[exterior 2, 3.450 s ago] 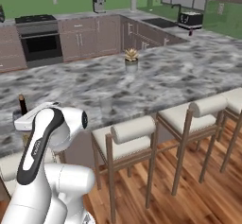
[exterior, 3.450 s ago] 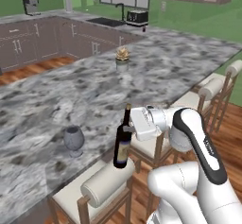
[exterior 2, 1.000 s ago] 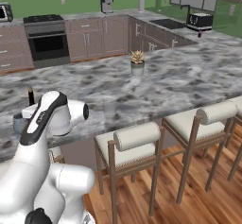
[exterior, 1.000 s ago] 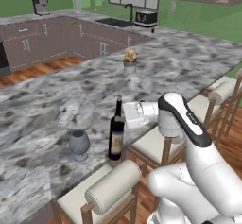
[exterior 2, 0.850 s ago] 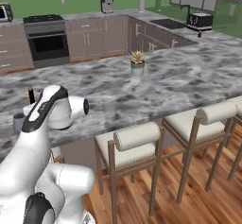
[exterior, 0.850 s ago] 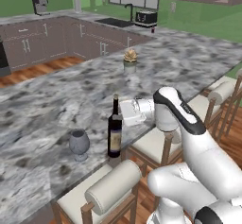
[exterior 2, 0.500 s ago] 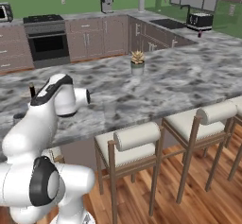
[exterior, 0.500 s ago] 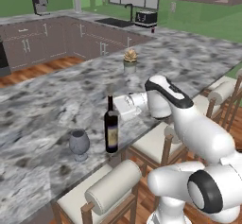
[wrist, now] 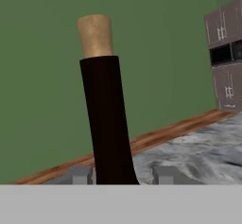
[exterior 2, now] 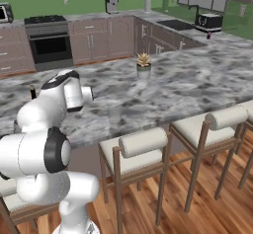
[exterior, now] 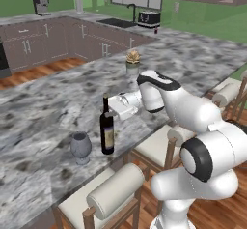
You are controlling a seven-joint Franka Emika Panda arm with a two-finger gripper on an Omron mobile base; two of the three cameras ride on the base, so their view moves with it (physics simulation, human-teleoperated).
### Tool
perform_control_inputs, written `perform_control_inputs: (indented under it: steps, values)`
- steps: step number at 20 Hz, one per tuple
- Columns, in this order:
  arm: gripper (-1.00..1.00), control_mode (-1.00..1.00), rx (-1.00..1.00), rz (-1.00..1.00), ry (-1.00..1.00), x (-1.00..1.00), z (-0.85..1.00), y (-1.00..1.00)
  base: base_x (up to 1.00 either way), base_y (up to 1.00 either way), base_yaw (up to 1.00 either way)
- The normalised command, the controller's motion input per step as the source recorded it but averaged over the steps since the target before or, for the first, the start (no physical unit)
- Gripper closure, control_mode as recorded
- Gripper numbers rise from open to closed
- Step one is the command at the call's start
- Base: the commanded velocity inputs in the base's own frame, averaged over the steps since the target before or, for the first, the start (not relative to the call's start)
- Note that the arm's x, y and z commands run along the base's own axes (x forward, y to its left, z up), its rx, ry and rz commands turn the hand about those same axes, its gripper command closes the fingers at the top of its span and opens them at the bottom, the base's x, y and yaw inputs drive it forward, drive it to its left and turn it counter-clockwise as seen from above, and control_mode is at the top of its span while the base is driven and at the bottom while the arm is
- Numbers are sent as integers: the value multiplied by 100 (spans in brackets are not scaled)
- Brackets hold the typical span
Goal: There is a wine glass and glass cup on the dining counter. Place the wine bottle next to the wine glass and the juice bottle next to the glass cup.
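The wine bottle (exterior: 107, 132), dark with a pale label, is held upright just above the marbled dining counter (exterior: 43, 102) near its front edge. Just to its left is the wine glass (exterior: 80, 146), greyish and stemmed. My gripper (exterior: 111, 110) reaches in from the right and is shut on the bottle at the base of its neck. In the hand view the bottle's dark neck and cork (wrist: 101, 100) rise between my fingertips (wrist: 81, 175), with the gripper (wrist: 121, 176) around it. The bottle's top (exterior 2: 32, 90) peeks out behind my arm. The glass cup shows faintly on the counter near its front edge, right of my arm. The juice bottle is out of view.
A small potted plant (exterior: 132, 59) sits mid-counter behind my arm. Padded stools (exterior: 116, 194) line the counter's front edge (exterior 2: 143, 146). A toaster (exterior: 148, 18) and a sink worktop stand at the far wall, and a stove (exterior 2: 48, 40) is to the left.
The arm has swung left with the wine bottle, bringing it closer to the wine glass. The grip has stayed shut on the bottle.
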Motion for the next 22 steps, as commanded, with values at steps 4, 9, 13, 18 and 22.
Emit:
perform_control_inputs:
  steps: [4,9,13,18,22]
  values:
    - [100,-100,0,12,0,13,-11,19,0,0,0]
    - [100,-100,0,5,-4,3,-13,14,0,0,0]
    - [100,-100,0,0,-6,2,-11,2,0,0,0]
    - [100,-100,0,0,-14,1,-11,3,0,0,0]
    - [100,-100,0,0,-10,2,-10,3,0,0,0]
